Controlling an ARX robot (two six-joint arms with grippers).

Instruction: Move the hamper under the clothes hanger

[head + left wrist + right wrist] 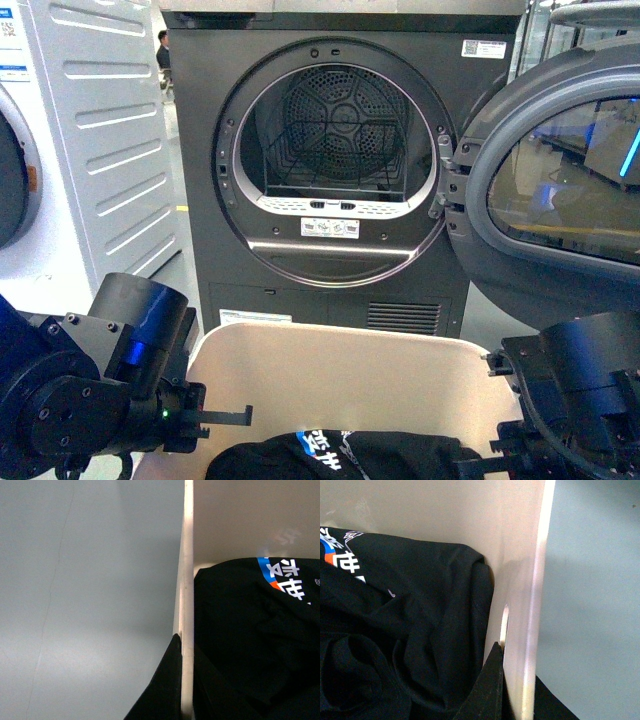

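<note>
Hamper (350, 350) — 6 o'clock of dryer (340, 150), black garment (330, 455) inside; clothes hanger unseen. Stiff smooth plastic, likely light, slippery; hold at side walls. Right gripper (485, 465) pinches 3 o'clock wall; left gripper (225, 415) at 9 o'clock wall — closure cannot tell.

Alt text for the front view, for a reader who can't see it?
A beige hamper holding a black garment sits before a dark grey dryer whose round door hangs open to the right. The left gripper and right gripper are at the hamper's two side walls.
</note>
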